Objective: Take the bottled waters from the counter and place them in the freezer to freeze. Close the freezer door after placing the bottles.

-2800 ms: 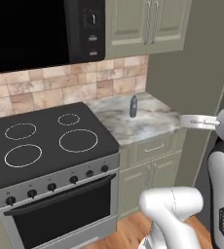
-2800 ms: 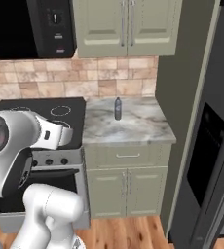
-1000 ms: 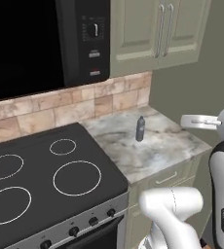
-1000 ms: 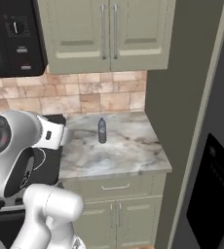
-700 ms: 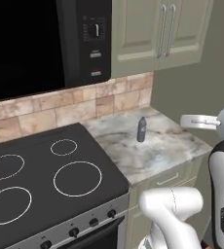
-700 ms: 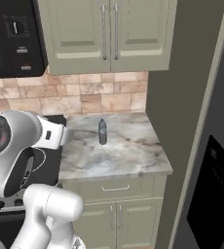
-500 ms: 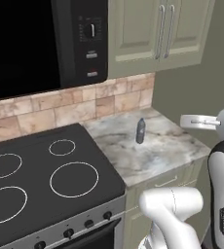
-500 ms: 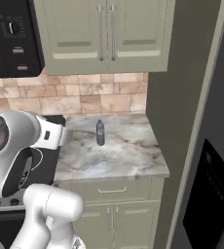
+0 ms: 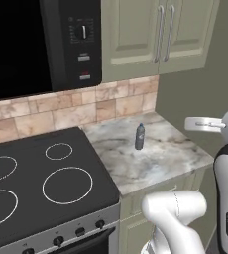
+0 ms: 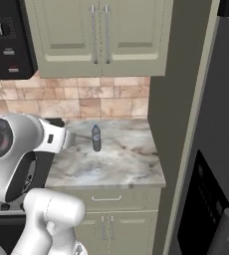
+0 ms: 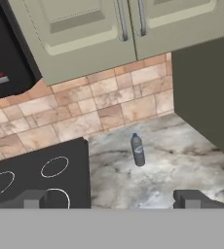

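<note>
One of the bottled waters (image 9: 140, 136) (image 10: 96, 138) (image 11: 138, 150), small and smoky grey, stands upright on the marbled counter (image 9: 158, 161) (image 10: 119, 167) (image 11: 184, 163) near the tiled back wall. My gripper (image 11: 111, 199) is open, with nothing between its fingertips (image 11: 33, 198). It hangs well short of the bottle and in front of the counter. The freezer door (image 10: 208, 209), grey with a black dispenser panel, shows at the right edge of the right base view.
A black stovetop (image 9: 41, 183) (image 11: 36, 175) lies left of the counter, under a black microwave (image 9: 36, 44). Pale green wall cabinets (image 10: 96, 35) hang above the bottle. A tall dark panel (image 10: 178, 129) (image 11: 206, 82) bounds the counter on the right.
The whole picture has shifted and grown: the base has driven closer to the counter. The bottle stands where it was and the gripper stays open.
</note>
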